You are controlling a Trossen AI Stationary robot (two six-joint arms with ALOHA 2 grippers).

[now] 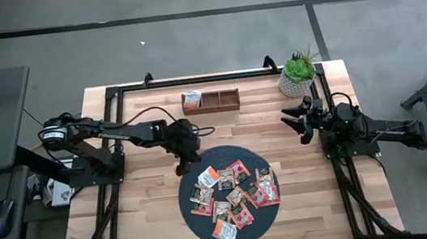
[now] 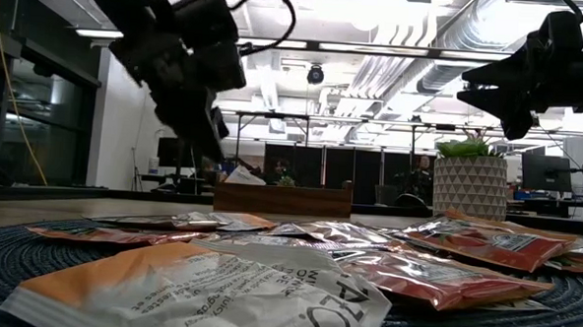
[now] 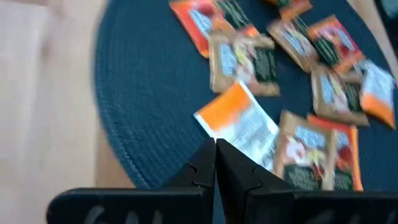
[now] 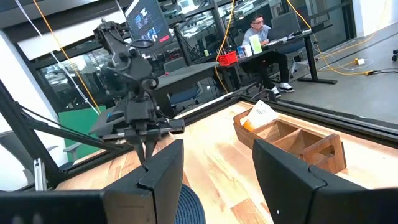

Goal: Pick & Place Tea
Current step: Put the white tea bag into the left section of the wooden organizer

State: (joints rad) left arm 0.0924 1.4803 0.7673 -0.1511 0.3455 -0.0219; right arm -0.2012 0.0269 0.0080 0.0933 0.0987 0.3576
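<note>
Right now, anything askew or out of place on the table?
Nothing damaged or spilled. The small flat tea sachets lie in a loose, overlapping jumble on the dark round woven mat. One white-and-orange sachet already sits in the wooden divided tray. Left gripper, jaws shut, holds nothing.

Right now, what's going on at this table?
The left gripper hangs shut over the edge of the dark round mat, holding nothing that can be seen. The tea sachets lie scattered on the mat, and one sachet already sits in the end compartment of the wooden box at the far side. The right gripper waits open beside the potted plant.
</note>
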